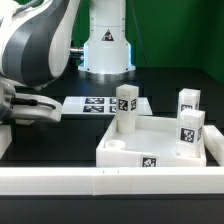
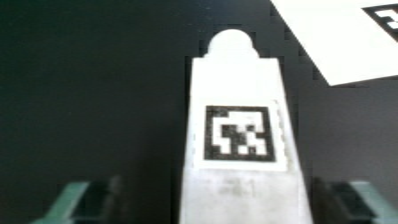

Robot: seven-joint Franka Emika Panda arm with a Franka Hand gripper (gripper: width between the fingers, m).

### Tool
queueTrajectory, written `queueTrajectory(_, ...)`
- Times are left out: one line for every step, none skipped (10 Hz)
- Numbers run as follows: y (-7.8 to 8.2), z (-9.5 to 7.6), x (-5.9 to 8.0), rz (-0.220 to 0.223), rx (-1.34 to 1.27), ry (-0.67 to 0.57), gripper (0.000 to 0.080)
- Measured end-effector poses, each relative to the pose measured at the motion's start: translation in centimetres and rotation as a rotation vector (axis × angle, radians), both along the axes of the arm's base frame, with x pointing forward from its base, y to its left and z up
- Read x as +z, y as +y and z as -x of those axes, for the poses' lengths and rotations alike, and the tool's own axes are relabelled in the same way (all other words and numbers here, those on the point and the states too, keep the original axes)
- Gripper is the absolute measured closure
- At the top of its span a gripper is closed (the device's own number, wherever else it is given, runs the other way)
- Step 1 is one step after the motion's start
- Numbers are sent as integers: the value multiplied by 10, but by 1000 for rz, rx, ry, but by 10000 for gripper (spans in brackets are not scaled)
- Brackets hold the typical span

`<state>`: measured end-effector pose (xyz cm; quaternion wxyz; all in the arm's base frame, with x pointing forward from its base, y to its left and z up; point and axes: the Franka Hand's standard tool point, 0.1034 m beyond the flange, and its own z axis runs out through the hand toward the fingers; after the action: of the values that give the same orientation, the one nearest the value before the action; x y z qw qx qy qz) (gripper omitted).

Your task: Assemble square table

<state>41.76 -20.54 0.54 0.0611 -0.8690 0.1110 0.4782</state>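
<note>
The square table's white top [image 1: 128, 152] lies right of centre in the exterior view, rim up. Three short white tagged legs stand in its corners: one at the far left [image 1: 125, 108] and two on the right [image 1: 188, 101] [image 1: 190, 131]. A fourth white leg [image 2: 238, 120] with a black-and-white tag lies on the dark table, seen in the wrist view. My gripper [image 2: 214, 200] straddles its near end. The fingers [image 2: 80, 200] stand apart from the leg, with a dark gap on each side. In the exterior view my gripper [image 1: 22, 106] is low at the left edge, and the leg there is hidden.
The marker board [image 1: 100, 103] lies flat behind the table top; a white tagged corner, probably of it, shows in the wrist view [image 2: 338, 35]. A long white border rail [image 1: 110, 180] runs along the front. The arm's white base [image 1: 105, 45] stands at the back.
</note>
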Motion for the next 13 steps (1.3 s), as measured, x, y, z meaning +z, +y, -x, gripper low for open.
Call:
queueTrajectory(0,0,0,1,1,-1,416)
queueTrajectory(0,-1,0,1,2,-2,514)
queueTrajectory(1,-2,0,1,5,-4,514)
queueTrajectory(5,-5,4,6,5,-6,514)
queueTrajectory(11,-12,13,17,4,-7,514)
queueTrajectory(21,-21,28,32,-3,-2,514)
queueTrajectory(28,-31,43,41,-5,-5,514)
queueTrajectory(29,-40,53,50,-7,-17,514)
queueTrajectory(26,-38,47,55,-7,-26,514)
queueTrajectory(26,-37,46,56,-8,-24,514)
queueTrajectory(25,-38,45,58,-6,-30,512)
queueTrajectory(23,-43,43,69,0,-64,512)
queueTrajectory(23,-43,44,70,-2,-68,512)
